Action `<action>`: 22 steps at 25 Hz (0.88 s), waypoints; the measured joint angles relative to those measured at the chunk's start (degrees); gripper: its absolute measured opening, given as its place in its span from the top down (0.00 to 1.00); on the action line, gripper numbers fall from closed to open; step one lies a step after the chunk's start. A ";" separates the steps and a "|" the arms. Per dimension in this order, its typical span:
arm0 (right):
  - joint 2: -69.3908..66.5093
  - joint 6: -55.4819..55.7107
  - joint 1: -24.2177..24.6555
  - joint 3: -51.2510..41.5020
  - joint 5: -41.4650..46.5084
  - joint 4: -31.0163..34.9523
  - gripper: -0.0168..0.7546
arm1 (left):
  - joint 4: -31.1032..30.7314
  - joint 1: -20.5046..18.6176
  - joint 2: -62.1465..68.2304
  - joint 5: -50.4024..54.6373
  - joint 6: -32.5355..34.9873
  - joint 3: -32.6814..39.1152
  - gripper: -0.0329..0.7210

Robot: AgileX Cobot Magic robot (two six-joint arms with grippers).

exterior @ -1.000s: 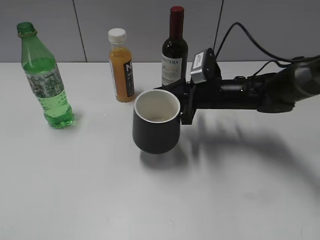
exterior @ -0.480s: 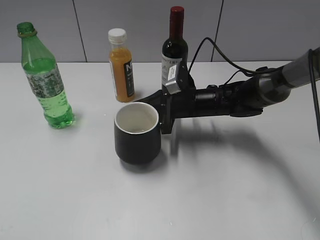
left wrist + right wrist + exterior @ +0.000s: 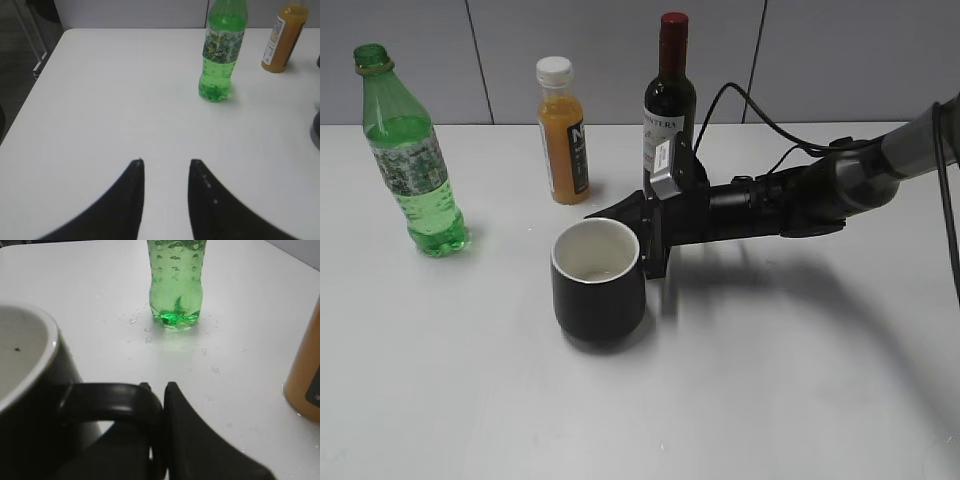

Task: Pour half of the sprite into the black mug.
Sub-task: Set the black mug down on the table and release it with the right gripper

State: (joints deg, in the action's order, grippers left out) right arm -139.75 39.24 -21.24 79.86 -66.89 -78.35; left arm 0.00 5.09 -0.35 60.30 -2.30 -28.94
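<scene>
The sprite (image 3: 415, 170) stands upright at the far left of the white table; it also shows in the left wrist view (image 3: 220, 55) and the right wrist view (image 3: 175, 285). The black mug (image 3: 600, 285) with a white inside sits upright on the table near the middle. My right gripper (image 3: 655, 240) reaches in level from the right and is shut on the mug's loop handle (image 3: 107, 395), its fingertips (image 3: 157, 386) pinched around it. My left gripper (image 3: 165, 162) is open and empty over bare table, well short of the sprite; it is out of the exterior view.
An orange juice bottle (image 3: 563, 135) with a white cap and a dark wine bottle (image 3: 669, 100) stand at the back, behind the mug and the right arm. Small droplets lie on the table around the sprite's base (image 3: 210, 370). The table's left edge (image 3: 35, 80) is near.
My right gripper carried the mug left and down from above the table to the surface. In the last half second it was still moving slowly. The bottles stayed put.
</scene>
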 joint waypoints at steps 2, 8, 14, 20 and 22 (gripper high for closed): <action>-0.26 0.00 0.00 0.00 0.00 0.00 0.93 | 0.00 0.00 0.00 0.00 0.00 0.00 0.64; -1.49 -0.26 0.00 0.00 0.00 0.22 0.93 | 0.00 0.00 0.00 0.00 0.00 0.00 0.64; -1.49 -0.37 -0.05 0.00 0.00 0.48 0.91 | 0.00 0.00 0.00 0.00 0.00 0.00 0.64; -1.49 -0.27 -0.05 0.00 -0.51 0.95 0.87 | 0.00 0.00 0.00 0.00 0.00 0.00 0.64; -1.49 -0.27 0.07 0.00 -0.77 0.95 0.87 | 0.00 0.00 0.00 0.00 0.00 0.00 0.64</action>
State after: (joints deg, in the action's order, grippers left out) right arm -141.24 38.98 -21.17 79.86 -67.65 -77.40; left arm 0.00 5.09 -0.35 60.30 -2.30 -28.94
